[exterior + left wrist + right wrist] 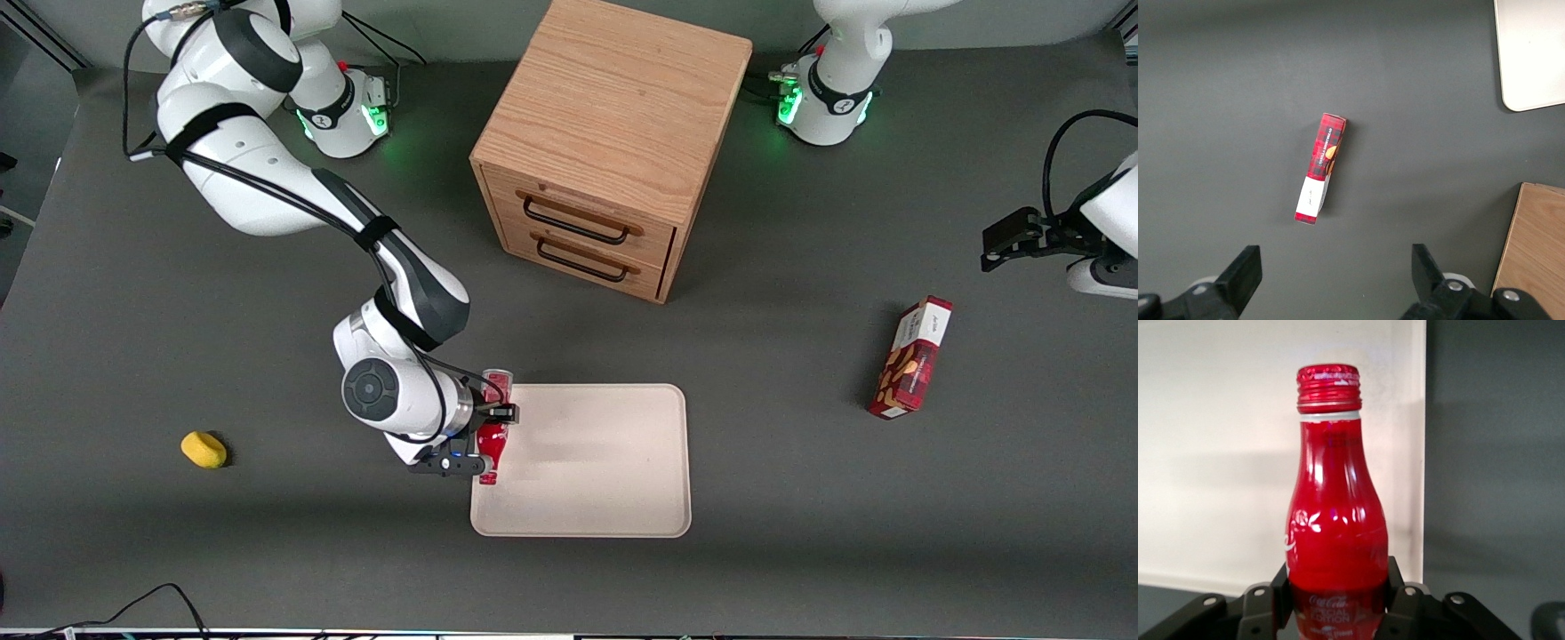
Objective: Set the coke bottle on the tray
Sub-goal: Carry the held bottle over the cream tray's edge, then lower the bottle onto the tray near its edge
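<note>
My right gripper is shut on the coke bottle, a slim red bottle with white lettering and a red cap. It holds the bottle over the edge of the pale beige tray at the working arm's end. In the right wrist view the bottle stands between the two black fingers, with the tray filling the space past it. I cannot tell whether the bottle touches the tray.
A wooden two-drawer cabinet stands farther from the front camera than the tray. A red snack box lies toward the parked arm's end, also in the left wrist view. A small yellow object lies toward the working arm's end.
</note>
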Motion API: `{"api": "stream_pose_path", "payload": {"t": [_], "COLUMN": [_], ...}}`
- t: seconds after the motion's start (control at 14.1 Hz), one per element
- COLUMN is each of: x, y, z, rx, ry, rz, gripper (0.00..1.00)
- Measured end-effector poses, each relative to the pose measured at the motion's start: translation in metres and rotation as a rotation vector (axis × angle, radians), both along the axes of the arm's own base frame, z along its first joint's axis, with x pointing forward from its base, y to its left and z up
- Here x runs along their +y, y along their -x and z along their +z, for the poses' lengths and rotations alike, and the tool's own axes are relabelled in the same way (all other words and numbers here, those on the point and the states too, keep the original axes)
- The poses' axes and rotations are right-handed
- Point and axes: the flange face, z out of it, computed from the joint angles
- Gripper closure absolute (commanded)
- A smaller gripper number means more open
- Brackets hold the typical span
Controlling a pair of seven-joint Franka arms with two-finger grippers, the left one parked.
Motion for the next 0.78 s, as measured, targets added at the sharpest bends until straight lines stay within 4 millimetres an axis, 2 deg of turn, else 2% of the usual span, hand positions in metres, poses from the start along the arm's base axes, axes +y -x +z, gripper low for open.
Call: {"api": "stream_pose_path", "payload": {"t": [0.21,0.57,0.78], "x": [0.000,0.007,0.004], "y": [-0.002,-0.002,-0.004], "z": [-0.016,-0.028,-0.036], "rx": [-0.021,-0.052,-0.054], "ry": [0.013,0.003,0.014], "rz": [0.012,0.019,0.020], "gripper": [1.00,1.00,1.00]}}
